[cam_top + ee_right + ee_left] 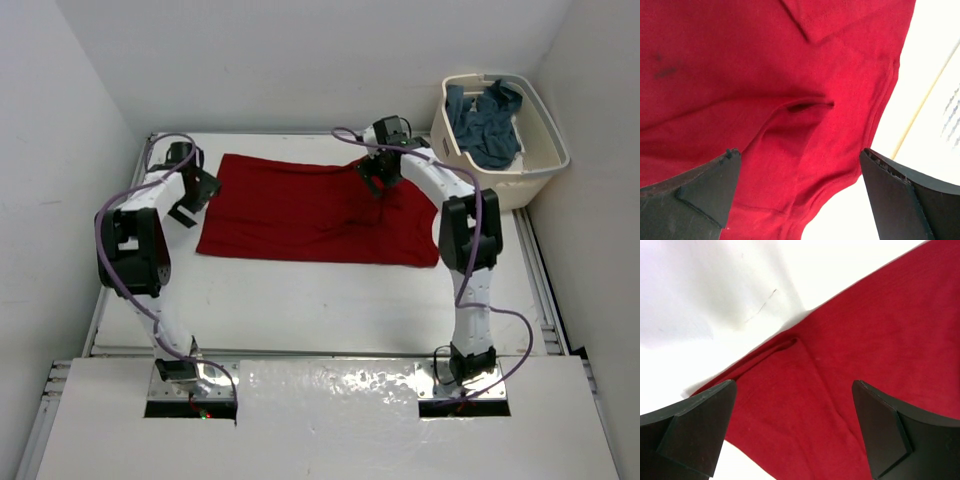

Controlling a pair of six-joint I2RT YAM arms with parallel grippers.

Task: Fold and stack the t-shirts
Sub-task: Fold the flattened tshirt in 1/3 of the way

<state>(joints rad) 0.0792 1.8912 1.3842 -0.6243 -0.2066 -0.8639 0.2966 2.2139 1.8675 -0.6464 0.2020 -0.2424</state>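
The white surface (300, 300) carries the red t-shirt (300, 210), spread flat across its middle just beyond the arm bases, wider than it is deep. The left end effector (193, 192) stands at the shirt's left edge. Its jaws are spread wide over a small fold in the cloth and grip nothing. The right end effector (378, 172) hangs over the shirt's far right part, likewise wide open above a wrinkle. At the far right corner, a cream basket (548, 140) holds a bunched blue-grey t-shirt (490, 125).
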